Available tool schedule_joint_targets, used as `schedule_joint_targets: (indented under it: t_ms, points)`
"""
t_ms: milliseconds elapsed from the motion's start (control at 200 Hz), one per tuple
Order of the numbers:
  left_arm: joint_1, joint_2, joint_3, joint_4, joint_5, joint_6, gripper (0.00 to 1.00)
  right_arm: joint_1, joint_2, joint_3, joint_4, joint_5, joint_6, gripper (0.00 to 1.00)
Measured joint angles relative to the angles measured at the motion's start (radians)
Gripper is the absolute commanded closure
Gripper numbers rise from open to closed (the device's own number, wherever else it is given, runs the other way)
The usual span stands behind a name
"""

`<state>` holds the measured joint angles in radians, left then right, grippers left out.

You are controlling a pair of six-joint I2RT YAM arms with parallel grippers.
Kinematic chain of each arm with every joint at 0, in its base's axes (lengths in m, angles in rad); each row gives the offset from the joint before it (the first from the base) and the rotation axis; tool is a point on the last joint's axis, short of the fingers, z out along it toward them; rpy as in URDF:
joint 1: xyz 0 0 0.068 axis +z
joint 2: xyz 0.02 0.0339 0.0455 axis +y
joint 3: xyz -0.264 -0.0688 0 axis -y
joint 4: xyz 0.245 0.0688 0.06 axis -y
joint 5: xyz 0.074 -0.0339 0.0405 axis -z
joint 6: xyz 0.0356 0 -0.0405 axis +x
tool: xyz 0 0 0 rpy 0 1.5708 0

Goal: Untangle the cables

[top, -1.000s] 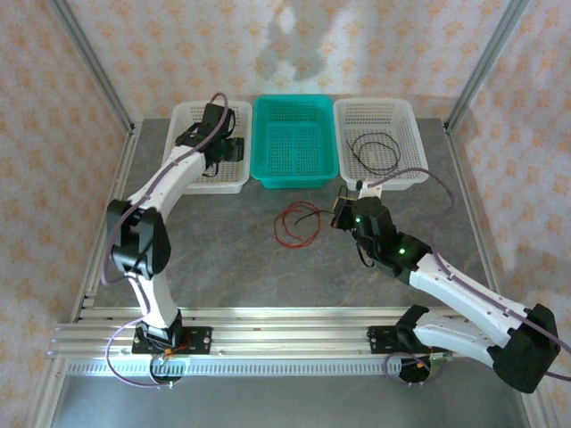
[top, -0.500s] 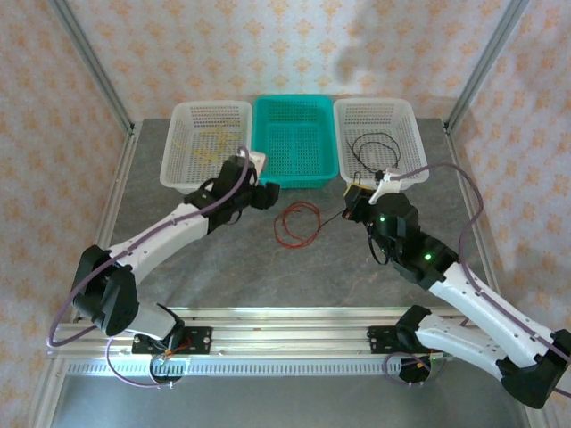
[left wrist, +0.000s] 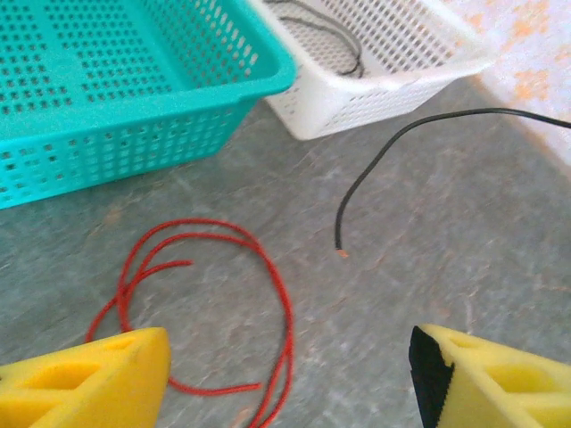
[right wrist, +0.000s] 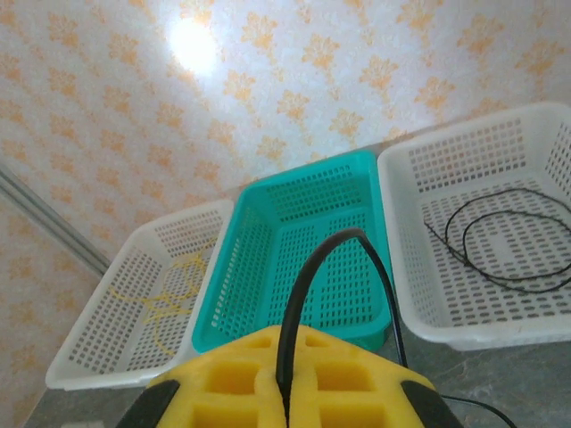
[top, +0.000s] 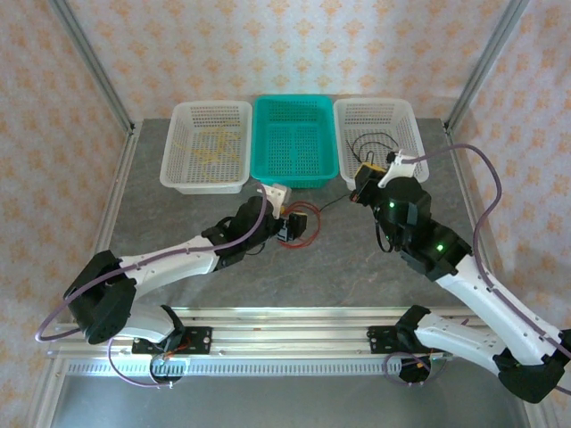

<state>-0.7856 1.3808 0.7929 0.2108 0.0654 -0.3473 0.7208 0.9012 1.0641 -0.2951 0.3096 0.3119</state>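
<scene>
While the left hand (top: 290,227) hangs low over the bench (top: 178,209), its yellow fingers (left wrist: 89,374) stand wide apart and grip nothing. The red cable (left wrist: 285,308) lies in a loose double loop on the bench, between and just ahead of those fingers. That looks like a line-up for a pick.

Beside it, the free end of a black cable (left wrist: 357,192) hangs just above the bench, apart from the red loop. This cable rises to the right hand (right wrist: 285,379), which is clamped shut on it, so the two wires appear already separated. Lifting the black one probably keeps it clear of the red.

At the far edge stand three baskets in a row, apparently one per colour. The left white basket (top: 176,143) holds a yellow cable (right wrist: 165,299). The teal basket (right wrist: 294,259) in the middle has no cable in it and seems the likely home for the red. The right white basket (right wrist: 500,169) holds a coiled black cable (right wrist: 482,275), near the raised right hand.
</scene>
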Motion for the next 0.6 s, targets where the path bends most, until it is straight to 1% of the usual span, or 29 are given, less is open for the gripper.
schedule_joint_targets:
  t_ms: [100,265,441,596]
  points:
    - [-0.018,0.000,-0.001,0.064,-0.026,-0.031,0.26,-0.013,0.021,0.042,-0.006,0.028,-0.012,1.00]
    - [-0.018,0.029,0.018,0.140,-0.055,-0.056,0.26,-0.046,0.076,0.142,-0.029,0.087,-0.029,1.00]
    - [-0.018,0.121,0.137,0.154,-0.055,-0.053,0.25,-0.079,0.171,0.278,-0.049,0.134,-0.063,1.00]
    - [-0.018,0.181,0.248,0.158,-0.054,-0.045,0.24,-0.142,0.255,0.374,-0.065,0.136,-0.090,1.00]
